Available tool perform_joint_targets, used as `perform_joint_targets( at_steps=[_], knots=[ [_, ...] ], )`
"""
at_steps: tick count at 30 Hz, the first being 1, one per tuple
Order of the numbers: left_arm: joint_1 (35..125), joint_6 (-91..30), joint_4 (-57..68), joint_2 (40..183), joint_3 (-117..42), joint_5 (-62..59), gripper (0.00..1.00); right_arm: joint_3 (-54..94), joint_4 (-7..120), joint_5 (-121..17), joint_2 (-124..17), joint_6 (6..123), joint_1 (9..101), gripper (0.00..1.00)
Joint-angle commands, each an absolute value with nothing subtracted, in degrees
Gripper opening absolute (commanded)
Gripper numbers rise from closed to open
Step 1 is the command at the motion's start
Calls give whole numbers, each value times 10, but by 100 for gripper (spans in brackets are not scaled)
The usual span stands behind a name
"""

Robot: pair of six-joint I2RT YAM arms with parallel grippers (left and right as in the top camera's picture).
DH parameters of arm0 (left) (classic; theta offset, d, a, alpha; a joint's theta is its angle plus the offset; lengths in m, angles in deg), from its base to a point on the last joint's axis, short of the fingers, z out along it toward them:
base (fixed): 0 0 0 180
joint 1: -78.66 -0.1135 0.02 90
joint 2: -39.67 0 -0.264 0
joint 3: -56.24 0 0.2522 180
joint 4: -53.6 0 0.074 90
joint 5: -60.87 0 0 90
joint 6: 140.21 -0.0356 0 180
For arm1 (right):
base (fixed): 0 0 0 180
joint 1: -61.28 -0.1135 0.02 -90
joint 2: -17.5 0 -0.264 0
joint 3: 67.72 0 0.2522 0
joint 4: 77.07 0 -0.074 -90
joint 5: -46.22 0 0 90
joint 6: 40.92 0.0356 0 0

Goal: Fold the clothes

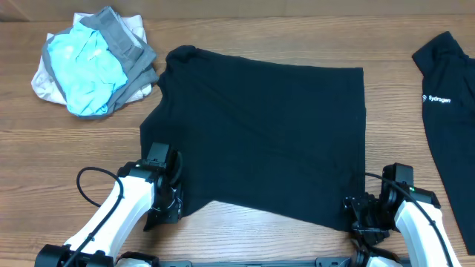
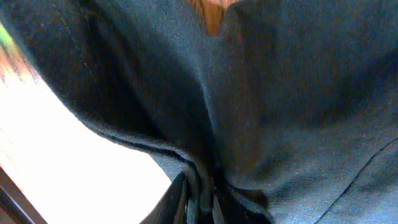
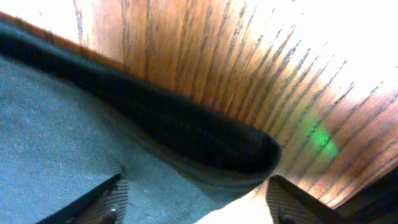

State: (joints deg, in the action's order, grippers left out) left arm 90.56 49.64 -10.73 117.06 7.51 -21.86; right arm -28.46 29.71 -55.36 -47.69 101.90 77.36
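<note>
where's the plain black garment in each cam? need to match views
Overhead: black garment spread out mid-table.
Left wrist: garment fills nearly the whole frame, its edge pinched in the left gripper at bottom centre.
Right wrist: garment in the lower left, its rolled corner ending right of centre, above the open right gripper.
Shared landmark: the wooden table, bare wood top centre and upper right in the wrist views.

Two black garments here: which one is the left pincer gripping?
The plain one spread mid-table, bunched in the left pincer; the lettered one lies untouched at the right edge.
</note>
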Motion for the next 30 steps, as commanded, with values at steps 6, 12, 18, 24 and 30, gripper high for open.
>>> perform_joint_targets(
  at_steps=[6,12,18,24,30],
  knots=[
    [903,472,-109,1176,78,-213,9,-288,300,-548,-472,1043,775,46],
    [903,453,-110,1176,78,-205,4,-288,300,-541,-472,1049,775,21],
    [903,438,-173,1175,62,-224,4,-288,307,-541,-472,1061,775,4],
    [903,430,-257,1175,2,-277,4,-288,323,-542,-472,1062,775,4],
    [903,393,-293,1175,-72,-306,4,-288,341,-542,-472,1062,775,4]
  ],
)
